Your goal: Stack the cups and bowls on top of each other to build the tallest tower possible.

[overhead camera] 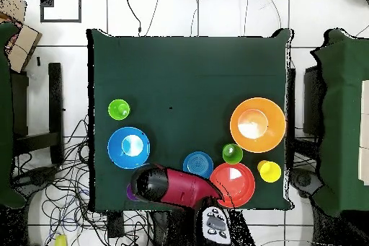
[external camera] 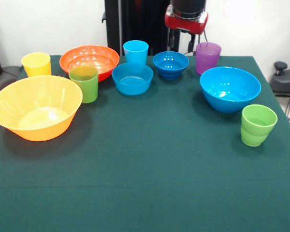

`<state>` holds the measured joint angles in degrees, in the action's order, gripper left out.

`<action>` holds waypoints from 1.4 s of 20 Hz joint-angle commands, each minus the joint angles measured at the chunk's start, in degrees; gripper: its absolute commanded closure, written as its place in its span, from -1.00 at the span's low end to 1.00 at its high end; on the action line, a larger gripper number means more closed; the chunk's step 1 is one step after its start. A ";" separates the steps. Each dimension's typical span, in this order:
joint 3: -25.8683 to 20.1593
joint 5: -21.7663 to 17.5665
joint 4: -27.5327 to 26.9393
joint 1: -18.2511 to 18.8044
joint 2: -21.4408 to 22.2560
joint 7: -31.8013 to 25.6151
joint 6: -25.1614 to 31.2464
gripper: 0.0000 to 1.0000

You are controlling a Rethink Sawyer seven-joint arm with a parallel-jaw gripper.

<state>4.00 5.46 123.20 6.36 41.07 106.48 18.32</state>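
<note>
Every cup and bowl stands alone on the green table (external camera: pixel 145 183); no tower is in view. Along the far edge are the yellow cup (external camera: pixel 36 64), orange-red bowl (external camera: pixel 89 67), light blue cup (external camera: pixel 136 51), small dark blue bowl (external camera: pixel 170 67) and purple cup (external camera: pixel 208 57). Nearer stand a green cup (external camera: pixel 83 84), the medium light blue bowl (external camera: pixel 132 84), the big light blue bowl (external camera: pixel 230 99), a second green cup (external camera: pixel 257 126) and the big yellow-orange bowl (external camera: pixel 36 128). My gripper (external camera: pixel 180 47) hangs open and empty above the far edge, between the dark blue bowl and the purple cup.
In the overhead view the red arm (overhead camera: pixel 180 185) covers the dark blue bowl and the light blue cup, and the purple cup (overhead camera: pixel 130 193) peeks out beside it. Cables, chairs and other tables surround the table. The table's front half holds nothing.
</note>
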 commanded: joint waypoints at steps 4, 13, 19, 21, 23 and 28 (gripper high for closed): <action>-1.38 -0.04 -1.40 -0.23 -6.25 9.46 -6.94 -1.00; -0.66 1.13 -0.22 -1.51 -4.47 10.62 -6.04 -1.00; -1.22 1.84 0.45 -1.49 -6.23 11.77 -8.35 -1.00; -1.37 1.98 0.40 -1.45 -6.56 11.95 -8.76 -1.00; -1.54 2.05 0.47 -1.34 -6.64 12.04 -9.01 -1.00; -2.11 2.34 0.06 -1.20 -8.01 12.49 -10.86 -1.00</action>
<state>6.18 5.49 123.18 5.90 36.61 106.48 13.93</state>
